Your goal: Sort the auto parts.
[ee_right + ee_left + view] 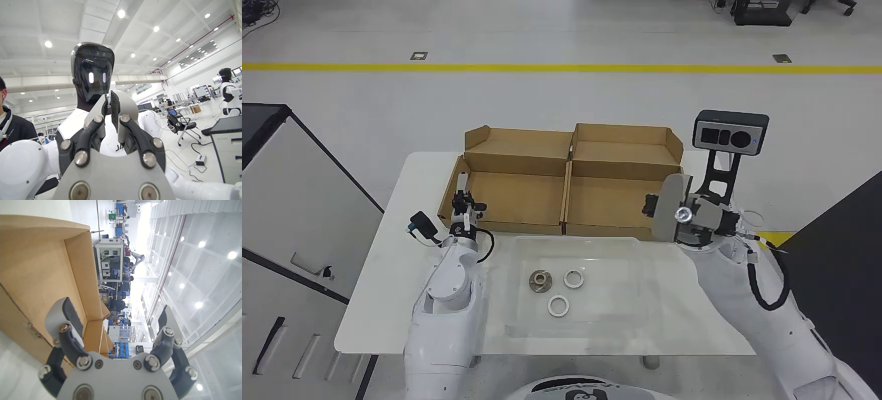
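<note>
Top view first: the white bench (392, 290) has two open cardboard boxes at the far side, left box (512, 195) and right box (617, 200), touching side by side. In front of them is a clear tray (642, 290) with a metal hub (538, 281) and two white rings (573, 279) (560, 306) lying apart. The left claw (466, 205) is up by the left box's near wall, and the right claw (652, 206) is near the right box's front.

Left wrist view: the left claw (116, 306) is released, fingers spread wide with nothing between them, and the left box (37, 266) is just beside it.

Right wrist view: the right claw (108, 96) is clenched, pinching what looks like a small metal part (108, 99) at the tips.
</note>
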Tool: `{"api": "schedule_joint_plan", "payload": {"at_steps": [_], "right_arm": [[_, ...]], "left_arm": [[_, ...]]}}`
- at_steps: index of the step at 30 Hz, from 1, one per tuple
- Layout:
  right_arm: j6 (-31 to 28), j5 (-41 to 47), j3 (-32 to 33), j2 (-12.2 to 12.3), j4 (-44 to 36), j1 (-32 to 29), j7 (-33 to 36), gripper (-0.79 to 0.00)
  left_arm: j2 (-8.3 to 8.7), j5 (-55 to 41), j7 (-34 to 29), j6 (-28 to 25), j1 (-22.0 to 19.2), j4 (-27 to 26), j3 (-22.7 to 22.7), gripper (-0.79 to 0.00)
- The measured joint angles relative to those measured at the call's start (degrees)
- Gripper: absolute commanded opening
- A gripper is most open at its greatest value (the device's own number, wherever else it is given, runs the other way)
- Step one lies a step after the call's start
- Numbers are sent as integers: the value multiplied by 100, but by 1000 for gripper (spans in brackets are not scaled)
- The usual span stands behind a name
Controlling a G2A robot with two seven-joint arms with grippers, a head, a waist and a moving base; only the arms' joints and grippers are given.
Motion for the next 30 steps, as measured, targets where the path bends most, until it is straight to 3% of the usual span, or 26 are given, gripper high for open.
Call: {"api": "schedule_joint_plan", "payload": {"at_steps": [9, 19, 30], "right_arm": [[935, -1570, 736, 108, 344, 64, -120, -785], [1671, -4124, 1567, 287, 459, 393, 36, -785], [1641, -6449, 1614, 416, 753, 992, 480, -785]], "left_arm": [[0, 0, 0, 0, 0, 0, 0, 0], [0, 0, 0, 0, 0, 0, 0, 0], [0, 0, 0, 0, 0, 0, 0, 0]]}}
